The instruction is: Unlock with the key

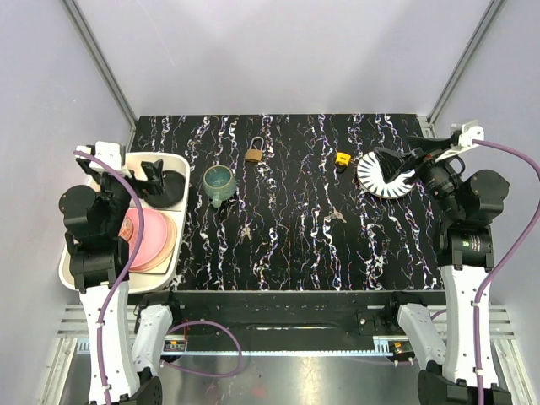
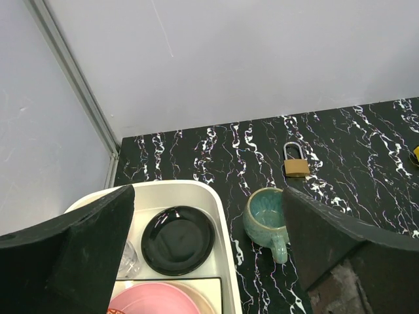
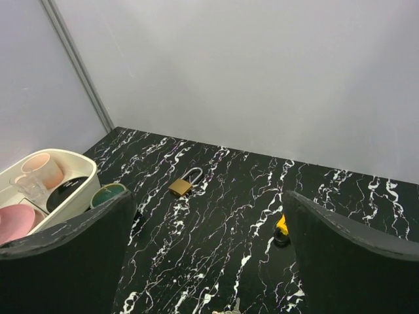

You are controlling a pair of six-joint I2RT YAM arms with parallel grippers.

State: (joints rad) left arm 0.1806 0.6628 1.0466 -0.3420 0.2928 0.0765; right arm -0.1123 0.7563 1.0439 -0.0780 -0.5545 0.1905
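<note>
Both tools are spread wide and hold nothing. My left tool [image 1: 160, 180] hangs over the far end of the white tray [image 1: 173, 156], above a black dish [image 2: 178, 240]. My right tool [image 1: 395, 165] hangs over a striped plate [image 1: 375, 184] at the right side of the worktop [image 1: 295, 270]. I see the padlock [image 1: 253, 153] lying flat near the far edge, its shackle looking shut, just right of a green mug [image 1: 218, 180]. One key [image 1: 244, 229] lies on my side of the mug, and a second key [image 1: 337, 214] lies centre-right. Both tools are well apart from them.
</note>
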